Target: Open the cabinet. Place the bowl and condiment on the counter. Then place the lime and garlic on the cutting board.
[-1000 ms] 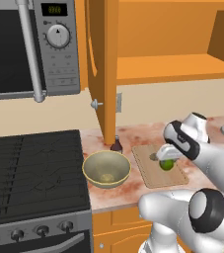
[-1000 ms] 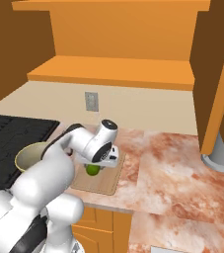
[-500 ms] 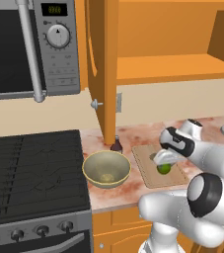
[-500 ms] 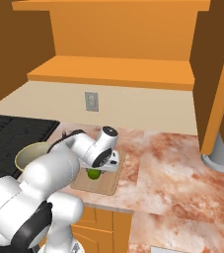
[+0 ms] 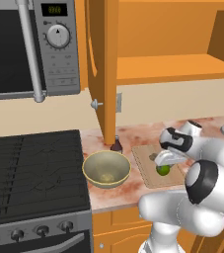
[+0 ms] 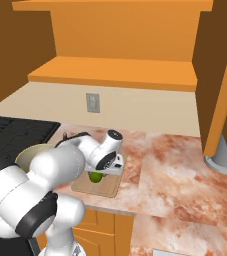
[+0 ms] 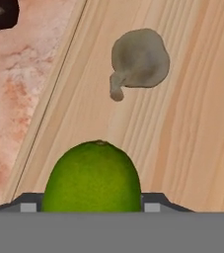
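the tool [image 7: 93, 209] is straddling the lime [image 7: 92, 177] on the cutting board [image 7: 192, 128], near the garlic [image 7: 139, 59]; whether gripping or released, i cannot tell. best lifting straight up.

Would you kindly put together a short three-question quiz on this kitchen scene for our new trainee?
1. True or false: the garlic lies on the cutting board.
2. What sits between the fingertips of the claw? A) the bowl B) the lime C) the condiment
3. Fill in: the bowl rests on the counter beside the ____.

Key: 1 true; 2 B; 3 stove.
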{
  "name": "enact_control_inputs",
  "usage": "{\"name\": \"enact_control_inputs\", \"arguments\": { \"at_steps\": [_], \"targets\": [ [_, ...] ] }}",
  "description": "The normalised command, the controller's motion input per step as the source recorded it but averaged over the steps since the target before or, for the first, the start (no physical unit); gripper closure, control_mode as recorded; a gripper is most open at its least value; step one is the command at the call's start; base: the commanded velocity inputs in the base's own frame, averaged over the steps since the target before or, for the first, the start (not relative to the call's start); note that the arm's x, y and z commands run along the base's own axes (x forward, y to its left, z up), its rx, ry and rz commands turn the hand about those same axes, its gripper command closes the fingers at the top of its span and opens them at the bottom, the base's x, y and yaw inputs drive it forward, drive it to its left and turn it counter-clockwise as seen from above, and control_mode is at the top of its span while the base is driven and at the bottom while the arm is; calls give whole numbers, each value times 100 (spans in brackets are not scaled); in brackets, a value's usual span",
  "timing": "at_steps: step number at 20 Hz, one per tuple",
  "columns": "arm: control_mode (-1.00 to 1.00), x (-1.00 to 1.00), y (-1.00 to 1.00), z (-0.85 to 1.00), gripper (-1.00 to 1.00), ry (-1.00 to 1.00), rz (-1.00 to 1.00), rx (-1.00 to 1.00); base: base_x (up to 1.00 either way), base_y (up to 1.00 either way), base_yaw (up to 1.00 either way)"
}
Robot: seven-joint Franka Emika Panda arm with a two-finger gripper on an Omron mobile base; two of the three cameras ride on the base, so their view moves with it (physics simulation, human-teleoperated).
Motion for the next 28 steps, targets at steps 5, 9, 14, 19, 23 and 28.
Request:
{"name": "enact_control_inputs", "arguments": {
  "at_steps": [5,9,14,19,23,28],
  "targets": [
    [-100,2,1,-21,100,0,0,0,0,0,0],
    [-100,0,24,2,-100,0,0,0,0,0,0],
    [-100,-20,13,19,-100,-3,0,0,0,0,0],
    [-100,-24,4,23,-100,-3,0,0,0,0,0],
    [-100,-25,0,22,-100,-4,0,0,0,0,0],
    [-100,-37,0,43,-100,-10,0,0,0,0,0]
  ]
}}
